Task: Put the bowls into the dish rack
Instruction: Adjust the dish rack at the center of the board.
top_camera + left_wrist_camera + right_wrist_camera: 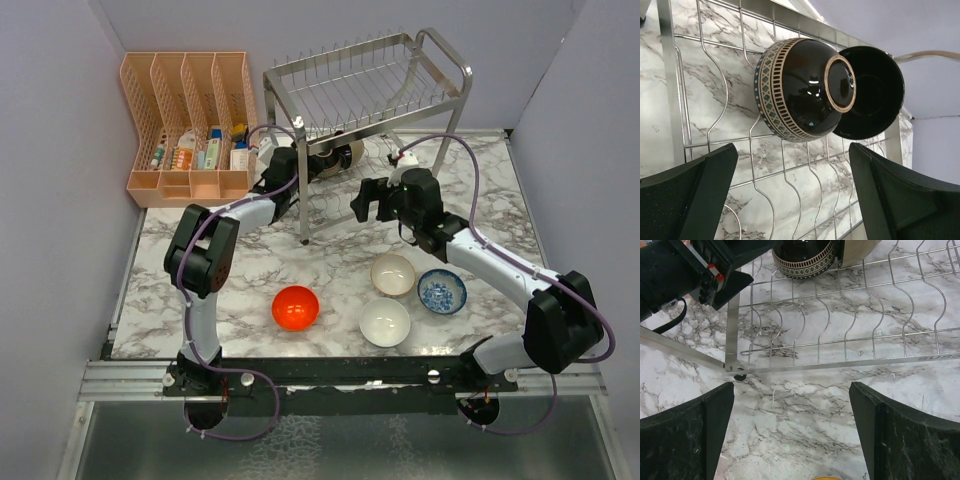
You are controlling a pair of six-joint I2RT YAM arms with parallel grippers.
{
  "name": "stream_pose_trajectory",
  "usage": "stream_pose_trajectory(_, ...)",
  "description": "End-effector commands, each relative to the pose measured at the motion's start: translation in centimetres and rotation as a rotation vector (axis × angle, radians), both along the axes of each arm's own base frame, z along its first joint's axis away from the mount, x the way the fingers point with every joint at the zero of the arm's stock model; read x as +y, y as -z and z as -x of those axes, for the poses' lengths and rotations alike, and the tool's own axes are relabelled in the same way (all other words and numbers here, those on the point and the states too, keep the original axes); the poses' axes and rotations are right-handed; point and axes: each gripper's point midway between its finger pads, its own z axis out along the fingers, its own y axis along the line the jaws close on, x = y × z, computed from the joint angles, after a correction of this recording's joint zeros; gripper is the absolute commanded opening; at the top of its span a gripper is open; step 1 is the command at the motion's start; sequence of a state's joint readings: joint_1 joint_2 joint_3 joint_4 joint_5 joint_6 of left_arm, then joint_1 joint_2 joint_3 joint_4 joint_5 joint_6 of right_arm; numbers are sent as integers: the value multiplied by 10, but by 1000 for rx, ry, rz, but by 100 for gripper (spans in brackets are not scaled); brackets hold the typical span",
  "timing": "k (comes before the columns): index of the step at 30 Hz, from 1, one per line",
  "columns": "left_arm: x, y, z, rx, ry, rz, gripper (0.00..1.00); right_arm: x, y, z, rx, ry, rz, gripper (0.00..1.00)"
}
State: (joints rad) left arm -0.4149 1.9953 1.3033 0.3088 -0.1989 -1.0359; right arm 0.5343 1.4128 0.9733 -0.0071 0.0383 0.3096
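The steel dish rack stands at the back. On its lower wire tier a dark brown patterned bowl lies on its side against a second round bowl that is dark inside. My left gripper is open just short of them, holding nothing; from above it reaches under the top tier. My right gripper hangs open over bare marble in front of the rack's front rail. On the table sit the red-orange, beige-pink, white and blue-patterned bowls.
A peach slotted organiser with small bottles stands at the back left, beside the rack. The rack's front left leg is between the two arms. Grey walls close in on both sides of the marble table.
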Motion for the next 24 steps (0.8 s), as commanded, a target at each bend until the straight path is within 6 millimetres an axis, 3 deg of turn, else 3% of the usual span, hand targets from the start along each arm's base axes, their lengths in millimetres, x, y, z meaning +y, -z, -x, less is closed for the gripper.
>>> stream_pose_trajectory(1,2,-11,13,-40,-13,-74,99,1,3,0,-4,-16,-5,98)
stream_pose_trajectory(7,-2,-12,17,-55,88,-217,99,1,5,1,-2,-19,-4,98)
stream_pose_trajectory(12,-18,-2,18,-40,244,-305,99,1,3,1,-3,-18,-7,98)
stream_pose_trajectory(24,-46,-7,11,-110,470,-391,97,2,2,-3,-7,-13,-7,98)
